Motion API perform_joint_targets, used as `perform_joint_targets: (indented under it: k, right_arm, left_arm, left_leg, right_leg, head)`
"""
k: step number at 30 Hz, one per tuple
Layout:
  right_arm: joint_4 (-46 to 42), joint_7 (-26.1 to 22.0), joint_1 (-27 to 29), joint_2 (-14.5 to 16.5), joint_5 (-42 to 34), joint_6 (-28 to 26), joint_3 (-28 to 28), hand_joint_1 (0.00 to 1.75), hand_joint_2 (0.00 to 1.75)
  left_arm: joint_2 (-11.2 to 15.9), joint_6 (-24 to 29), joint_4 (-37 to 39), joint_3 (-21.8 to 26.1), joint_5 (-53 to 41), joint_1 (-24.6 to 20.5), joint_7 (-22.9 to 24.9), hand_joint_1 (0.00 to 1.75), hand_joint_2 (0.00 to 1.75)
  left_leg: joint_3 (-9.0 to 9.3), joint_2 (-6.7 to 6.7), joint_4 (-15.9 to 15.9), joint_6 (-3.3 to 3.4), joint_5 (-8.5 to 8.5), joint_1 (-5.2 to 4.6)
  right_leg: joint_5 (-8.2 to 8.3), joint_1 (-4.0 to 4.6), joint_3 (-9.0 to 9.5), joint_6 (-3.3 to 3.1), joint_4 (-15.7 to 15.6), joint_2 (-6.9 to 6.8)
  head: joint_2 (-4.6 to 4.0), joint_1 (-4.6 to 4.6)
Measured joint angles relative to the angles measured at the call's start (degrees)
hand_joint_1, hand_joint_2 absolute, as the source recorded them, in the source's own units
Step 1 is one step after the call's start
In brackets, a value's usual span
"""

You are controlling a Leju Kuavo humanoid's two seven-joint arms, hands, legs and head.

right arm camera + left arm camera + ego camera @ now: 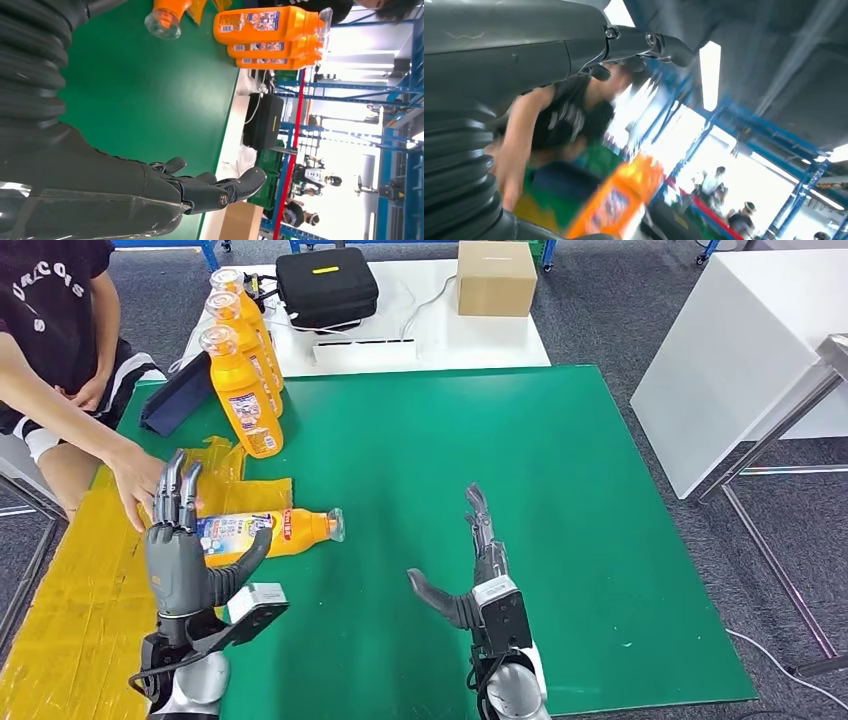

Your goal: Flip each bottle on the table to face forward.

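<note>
An orange bottle lies on its side on the green mat, its clear cap pointing right; the right wrist view catches that cap end. My left hand stands upright just in front of the bottle's base, fingers up and thumb out toward the label, holding nothing. My right hand hovers over the mat to the right of the bottle, fingers straight and thumb spread, holding nothing. Three orange bottles stand upright in a row at the mat's far left, also in the right wrist view.
A person sits at the left, one hand on the yellow sheet beside my left hand. A dark pouch lies by the upright bottles. Behind the mat, a white table holds a black case and a cardboard box.
</note>
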Motion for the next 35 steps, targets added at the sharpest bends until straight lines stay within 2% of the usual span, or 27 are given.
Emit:
perform_joint_targets:
  k: [4, 6, 8, 12, 15, 18, 35]
  right_arm:
    - [-1.34, -0.21, 0.94, -0.15, 1.16, -1.15, -0.19, 0.00, 1.75]
    - [-2.56, -0.54, 1.66, -0.22, 1.97, -1.59, -0.33, 0.00, 1.75]
    - [-3.88, -0.78, 2.33, -0.26, 2.54, -1.70, -0.42, 0.00, 1.75]
    - [-5.45, -1.30, 2.92, -0.35, 3.01, -1.33, -0.31, 0.00, 1.75]
    - [-6.07, -1.47, 3.17, -0.38, 3.24, -1.05, 0.27, 0.00, 1.75]
    - [-6.41, -1.35, 3.46, -0.46, 3.12, -0.64, 0.68, 0.00, 1.75]
    - [-6.57, 0.76, 3.86, -0.80, 1.26, 3.78, 0.83, 0.00, 1.75]
  left_arm:
    - [1.09, -15.47, -0.21, -3.86, 20.47, 1.26, 0.44, 0.00, 1.75]
    - [1.61, -26.59, -0.90, -5.01, 31.35, 2.53, 2.19, 0.00, 1.75]
    - [2.22, -35.44, -1.36, -5.72, 39.61, 4.22, 4.01, 0.00, 1.75]
    - [3.62, -43.43, -1.39, -6.88, 46.07, 6.72, 4.82, 0.00, 1.75]
    - [4.45, -46.22, -1.32, -8.41, 47.59, 8.03, 4.85, 0.00, 1.75]
    - [4.95, -46.67, -1.20, -9.95, 47.96, 8.80, 4.96, 0.00, 1.75]
    - [5.97, -42.79, -1.33, -11.18, 46.56, 10.56, 5.65, 0.00, 1.75]
  left_leg:
    - [-0.02, -0.02, 0.00, 0.00, 0.00, -0.01]
    - [-0.03, 0.02, 0.00, 0.01, -0.02, -0.03]
    - [-0.05, 0.04, 0.00, 0.00, -0.04, -0.04]
    - [-0.08, 0.02, 0.00, 0.00, -0.06, -0.03]
    - [-0.07, 0.03, -0.01, 0.00, -0.05, -0.01]
    - [-0.06, 0.02, -0.01, 0.00, -0.05, -0.01]
    - [-0.06, 0.02, -0.01, 0.00, -0.05, -0.01]
  right_leg:
    - [0.00, -0.01, 0.02, 0.00, 0.01, 0.00]
    - [0.00, -0.02, 0.01, 0.00, 0.01, 0.01]
    - [-0.01, -0.02, -0.03, 0.01, 0.00, 0.01]
    - [-0.02, -0.02, -0.08, 0.00, 0.00, 0.01]
    - [-0.02, -0.01, -0.07, 0.00, -0.01, 0.00]
    - [-0.01, 0.00, -0.06, 0.00, 0.00, 0.00]
    - [-0.01, -0.01, -0.04, 0.00, 0.00, 0.00]
  head:
    - [0.00, 0.01]
    - [0.00, 0.01]
    - [0.00, 0.01]
    - [0.00, 0.01]
    - [0.00, 0.00]
    - [0.00, 0.01]
    - [0.00, 0.01]
